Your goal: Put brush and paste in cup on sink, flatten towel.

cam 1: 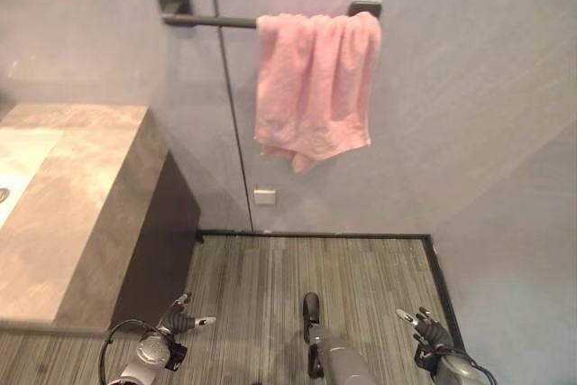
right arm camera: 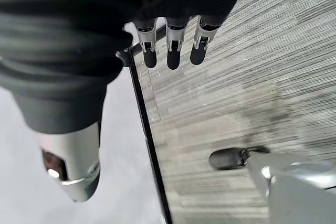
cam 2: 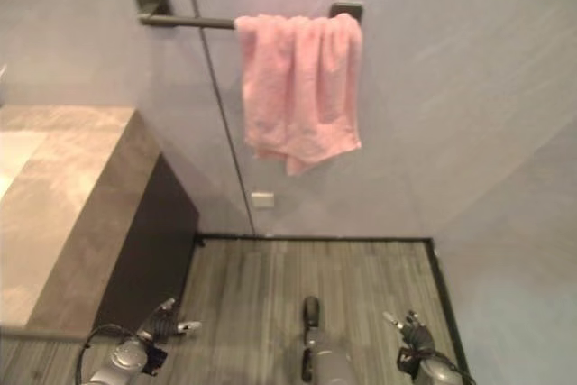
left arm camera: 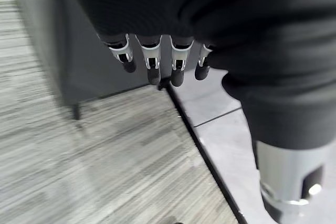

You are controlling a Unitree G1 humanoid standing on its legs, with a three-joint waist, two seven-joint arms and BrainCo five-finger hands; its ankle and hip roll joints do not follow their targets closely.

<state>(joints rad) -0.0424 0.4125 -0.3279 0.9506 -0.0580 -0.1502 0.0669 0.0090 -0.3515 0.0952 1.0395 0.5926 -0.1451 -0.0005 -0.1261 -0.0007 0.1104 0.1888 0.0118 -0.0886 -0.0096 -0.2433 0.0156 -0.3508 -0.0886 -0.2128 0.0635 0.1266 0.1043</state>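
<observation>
Towel [cam 1: 315, 87], one and pink, hangs bunched over one dark wall bar [cam 1: 212, 21]. We see one stone tabletop [cam 1: 81, 196] at left with a sink [cam 1: 18, 164]. Left robot hand [cam 1: 180, 317] and right robot hand [cam 1: 424, 326] hang low above the striped floor [cam 1: 297, 286], fingers relaxed, holding nothing.

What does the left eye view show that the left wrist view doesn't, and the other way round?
The left eye view alone shows the pink towel hanging bunched on the dark towel bar, the stone-look sink counter and the right robot hand low at the right. The left wrist view alone shows, from very close, the left robot hand with its fingers hanging straight and holding nothing, and the black strip where floor meets wall. Both show the left robot hand, the striped grey floor and the dark cabinet side under the counter.
</observation>
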